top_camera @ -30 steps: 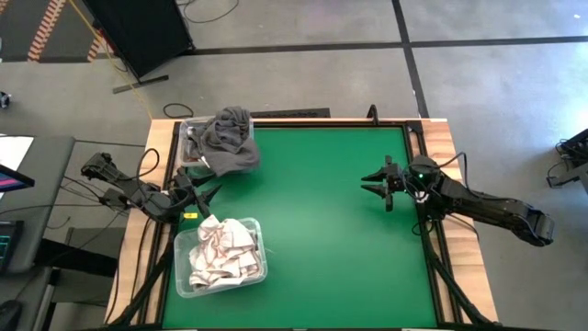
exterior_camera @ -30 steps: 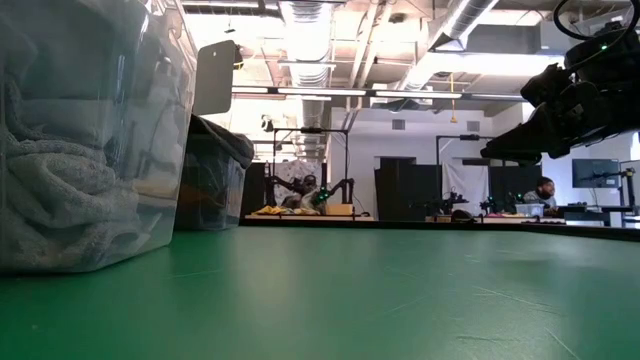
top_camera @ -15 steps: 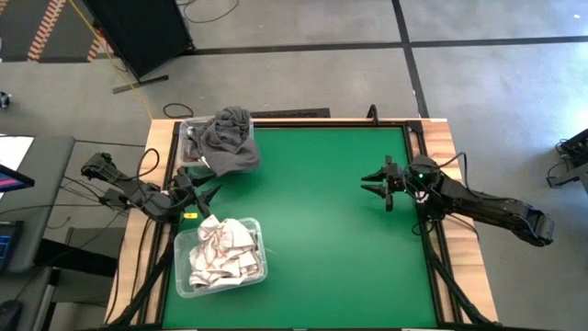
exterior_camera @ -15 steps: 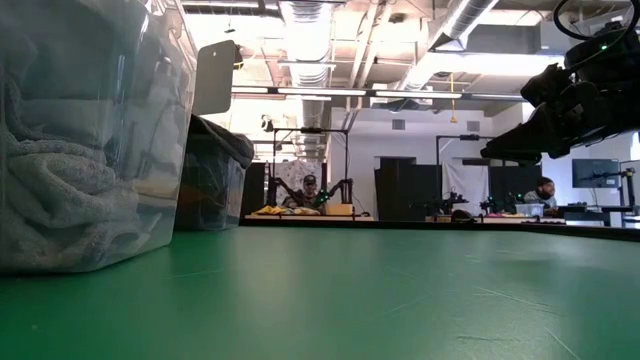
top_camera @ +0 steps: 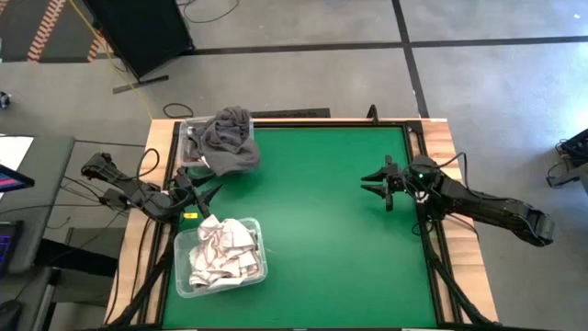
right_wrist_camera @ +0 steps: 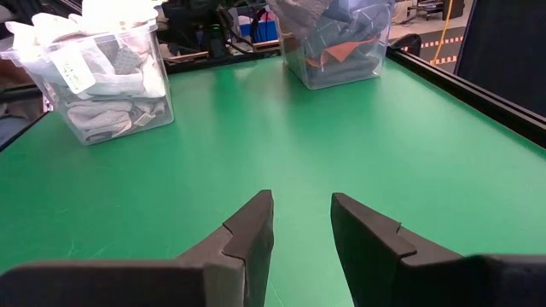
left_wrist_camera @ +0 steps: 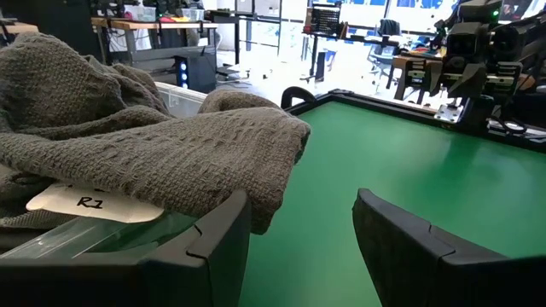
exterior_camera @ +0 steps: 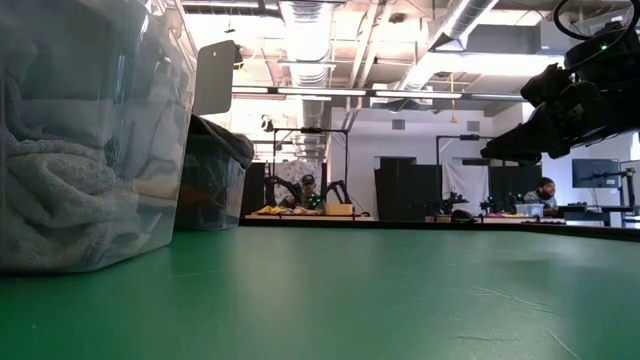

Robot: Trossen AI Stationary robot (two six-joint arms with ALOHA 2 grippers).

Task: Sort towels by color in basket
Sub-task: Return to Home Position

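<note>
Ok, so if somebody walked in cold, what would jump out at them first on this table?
Probably the heap of dark grey knitted towels spilling over a clear plastic bin at the table's upper left corner in the high view, with a second clear bin of crumpled white patterned towels below it. The open left tool sits between the bins, and the open right tool hangs over the green table top near its right edge.
</note>
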